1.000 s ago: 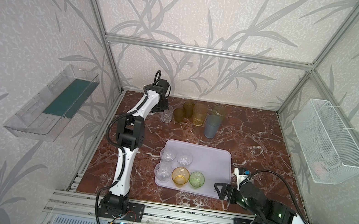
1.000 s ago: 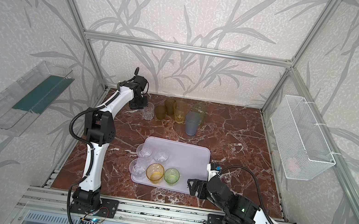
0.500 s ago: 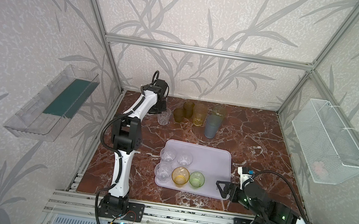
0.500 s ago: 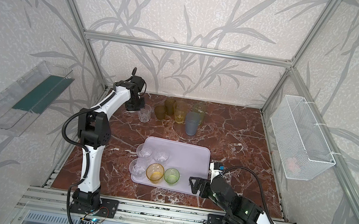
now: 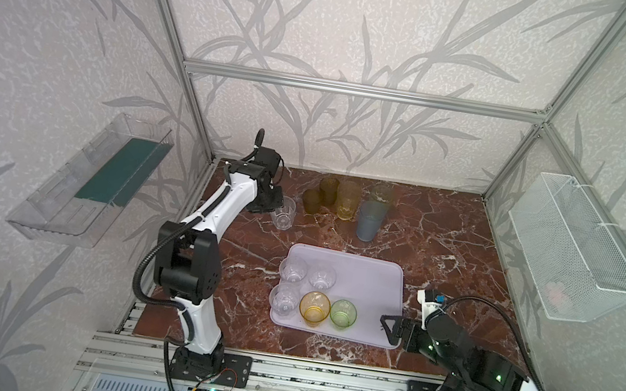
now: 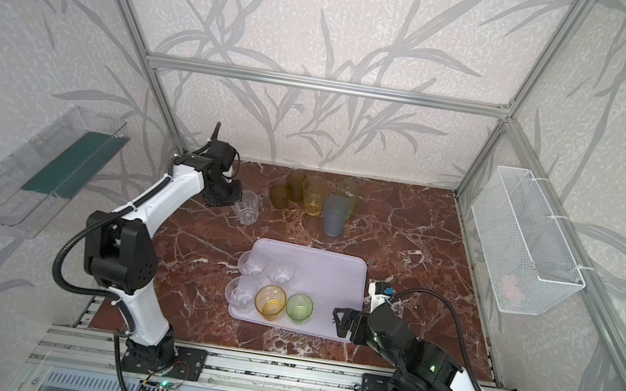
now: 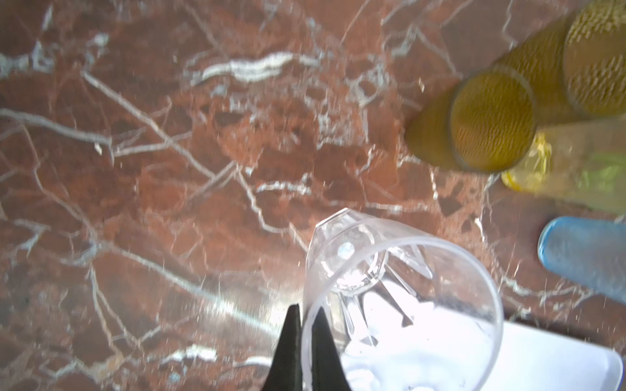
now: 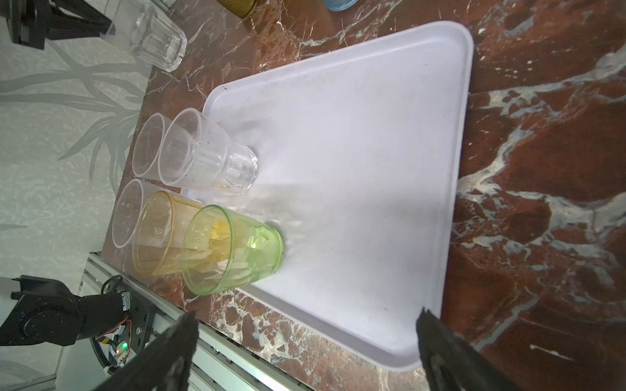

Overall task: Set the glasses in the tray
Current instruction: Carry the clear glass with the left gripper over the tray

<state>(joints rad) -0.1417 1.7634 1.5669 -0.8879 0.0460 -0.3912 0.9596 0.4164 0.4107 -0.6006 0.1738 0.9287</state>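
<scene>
Left gripper is pinching a clear glass by its rim, far left, outside the tray. Right gripper is hanging spread at tray's near right corner. Risk: rim pinch slipping, glass swinging into the five glasses on tray.

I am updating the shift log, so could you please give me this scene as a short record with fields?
In tray: the tray holds three clear glasses, a short amber glass and a short green glass
Left arm: left gripper shut on the rim of a fourth clear glass, over the table
Right arm: right gripper open and empty, at the tray's near right corner
At the back of the table: two olive-brown glasses, tall amber glass, tall green glass, blue-grey glass
</scene>
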